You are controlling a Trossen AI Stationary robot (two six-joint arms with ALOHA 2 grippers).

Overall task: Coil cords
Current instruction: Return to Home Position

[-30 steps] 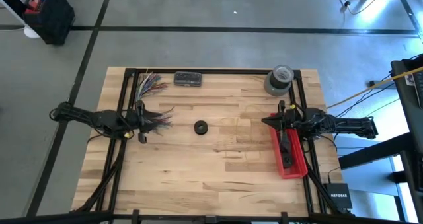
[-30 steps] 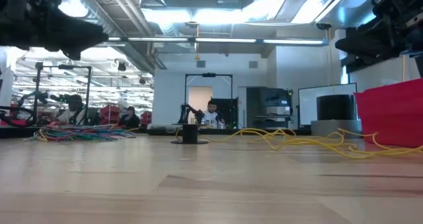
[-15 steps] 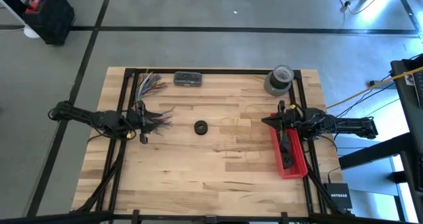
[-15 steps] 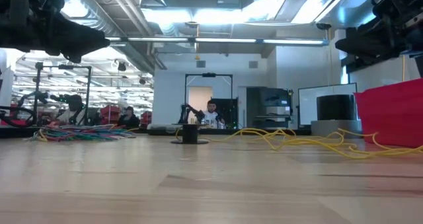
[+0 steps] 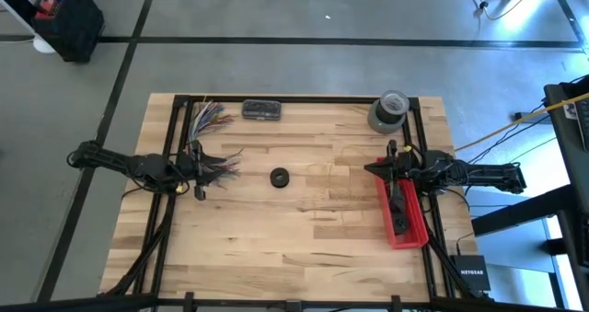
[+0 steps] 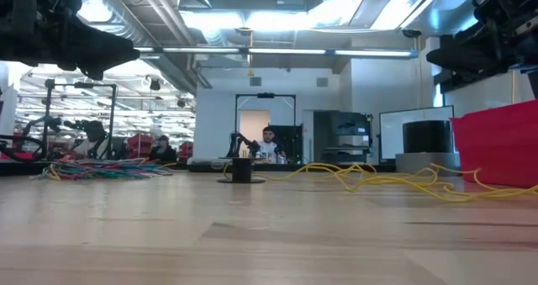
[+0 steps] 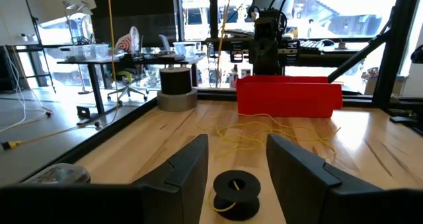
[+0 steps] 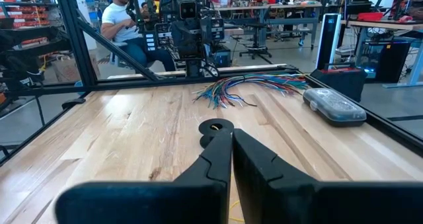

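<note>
The cords (image 6: 382, 181) are thin pale yellow strands lying in loose loops on the wood, between a small black spool (image 5: 280, 176) and the red bin (image 5: 402, 213). In the left wrist view the cords (image 7: 268, 135) lie beyond the spool (image 7: 236, 193). My left gripper (image 7: 236, 143) hovers level at the table's left, open, pointing toward the spool with nothing between its fingers. My right gripper (image 8: 231, 134) hovers level at the table's right, shut and empty, over the far end of the bin and pointing toward the spool (image 8: 216, 126).
Bundles of multicoloured wires (image 5: 210, 119) lie at the far left and under my left gripper (image 5: 207, 167). A grey case (image 5: 262, 109) and a tape roll (image 5: 388, 110) sit along the far edge. A black frame (image 5: 294, 99) borders the table. A seated person (image 8: 122, 16) shows beyond it.
</note>
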